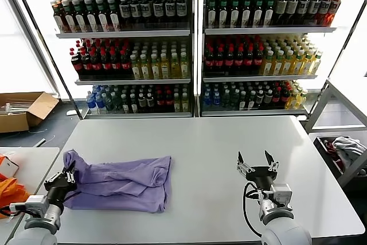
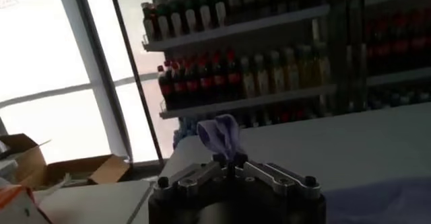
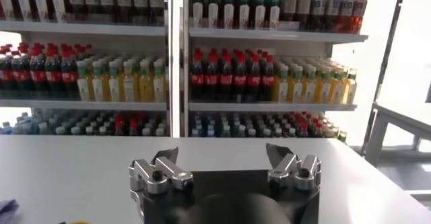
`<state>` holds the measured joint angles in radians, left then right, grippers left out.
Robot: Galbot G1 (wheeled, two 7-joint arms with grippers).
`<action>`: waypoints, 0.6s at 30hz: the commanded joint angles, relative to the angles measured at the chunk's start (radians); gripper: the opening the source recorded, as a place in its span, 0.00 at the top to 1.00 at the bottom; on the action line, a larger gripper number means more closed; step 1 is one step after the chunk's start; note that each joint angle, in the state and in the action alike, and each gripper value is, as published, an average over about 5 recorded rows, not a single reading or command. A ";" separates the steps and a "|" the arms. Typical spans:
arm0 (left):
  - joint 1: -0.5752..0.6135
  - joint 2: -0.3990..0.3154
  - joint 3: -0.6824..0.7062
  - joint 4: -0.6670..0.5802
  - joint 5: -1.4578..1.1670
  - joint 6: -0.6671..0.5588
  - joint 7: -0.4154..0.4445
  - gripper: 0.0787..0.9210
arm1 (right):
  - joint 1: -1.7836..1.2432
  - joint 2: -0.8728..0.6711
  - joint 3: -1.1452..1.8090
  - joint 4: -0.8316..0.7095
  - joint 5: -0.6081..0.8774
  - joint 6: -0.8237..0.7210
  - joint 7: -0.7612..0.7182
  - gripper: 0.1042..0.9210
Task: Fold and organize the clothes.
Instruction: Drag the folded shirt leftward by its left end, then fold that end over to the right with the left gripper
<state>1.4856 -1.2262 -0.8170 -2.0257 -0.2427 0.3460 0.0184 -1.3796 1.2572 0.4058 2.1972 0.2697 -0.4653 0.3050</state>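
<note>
Left gripper (image 1: 69,174) pinching the T-shirt (image 1: 123,183) at its left edge — fold in progress.
Shirt lies half-bunched on the desk (image 1: 218,153), front-left; the left wrist view shows lavender cloth clamped between shut fingers. Right gripper (image 1: 256,161) idles front-right, fingers wide, holding nothing. Best move, likely: carry the pinched edge low and straight across — keep tension, avoid dragging the whole shirt.

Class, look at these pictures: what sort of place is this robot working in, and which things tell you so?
Probably a mock shop or robot test lab: tall shelves of bottled drinks line the back, a plain white table holds a lavender T-shirt, and a cardboard box sits on the floor.
</note>
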 commanded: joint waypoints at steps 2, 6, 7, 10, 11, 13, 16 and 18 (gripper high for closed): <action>-0.032 -0.099 0.260 0.009 0.083 0.009 -0.002 0.97 | -0.081 0.003 0.015 0.043 -0.021 0.006 -0.006 0.12; -0.039 -0.078 0.292 0.002 0.080 0.029 -0.004 0.97 | -0.093 0.007 0.018 0.052 -0.026 0.006 -0.003 0.12; -0.041 -0.073 0.302 0.002 0.080 0.034 -0.004 0.97 | -0.096 0.008 0.018 0.054 -0.028 0.006 -0.002 0.12; -0.046 -0.064 0.336 -0.006 0.080 0.048 -0.006 0.97 | -0.107 0.014 0.018 0.060 -0.034 0.006 -0.001 0.12; -0.047 -0.064 0.348 -0.010 0.081 0.053 -0.007 0.97 | -0.111 0.017 0.017 0.061 -0.036 0.006 -0.001 0.12; -0.053 -0.066 0.373 -0.016 0.083 0.060 -0.008 0.97 | -0.117 0.022 0.016 0.063 -0.042 0.006 0.000 0.12; -0.065 -0.071 0.405 -0.021 0.089 0.071 -0.010 0.97 | -0.127 0.030 0.015 0.065 -0.047 0.007 0.001 0.12; -0.075 -0.074 0.422 -0.023 0.093 0.076 -0.012 0.97 | -0.133 0.034 0.016 0.067 -0.051 0.009 0.001 0.12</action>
<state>1.4341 -1.2868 -0.5294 -2.0377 -0.1710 0.3966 0.0095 -1.4831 1.2838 0.4190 2.2542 0.2284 -0.4586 0.3058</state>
